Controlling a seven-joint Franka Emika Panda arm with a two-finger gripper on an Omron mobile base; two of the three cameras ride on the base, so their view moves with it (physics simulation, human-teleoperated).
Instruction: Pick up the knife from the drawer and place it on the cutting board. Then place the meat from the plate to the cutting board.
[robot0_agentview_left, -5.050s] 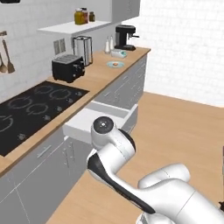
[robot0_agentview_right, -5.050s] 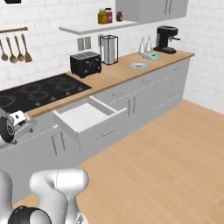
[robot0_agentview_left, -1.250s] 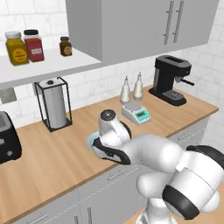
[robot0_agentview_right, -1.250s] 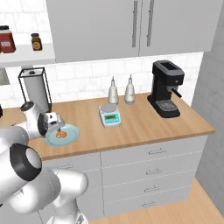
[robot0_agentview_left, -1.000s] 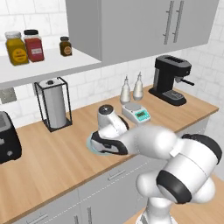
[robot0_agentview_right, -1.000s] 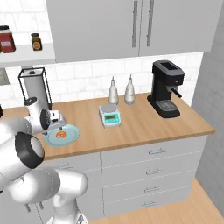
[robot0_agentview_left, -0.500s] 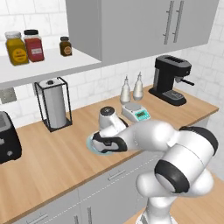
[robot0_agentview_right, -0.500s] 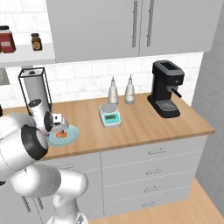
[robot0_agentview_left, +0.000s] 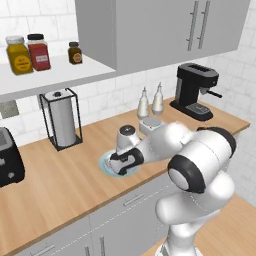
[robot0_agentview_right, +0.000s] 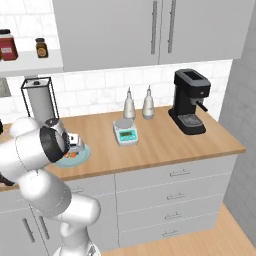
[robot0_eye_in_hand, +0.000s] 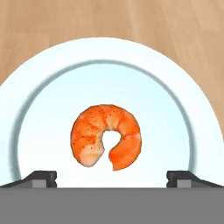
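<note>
While hovering just above round pale blue-green glassy plate (robot0_eye_in_hand: 39, 87), end effector (robot0_eye_in_hand: 112, 177) spread wide, empty. Small curled orange-red meat (robot0_eye_in_hand: 106, 135) at plate centre, between fingertips (robot0_eye_in_hand: 41, 178). In base views hand hides most of plate; meat barely discernible. Plate on wooden surface (robot0_agentview_left: 55, 175). Versus half second ago: hand slightly lower.

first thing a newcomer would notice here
The curled orange meat lies at the middle of the pale plate, dead ahead in the hand view. The tool hangs open just above it, a tip on either side. Behind, on the wooden counter, a black coffee machine stands at the right.
</note>
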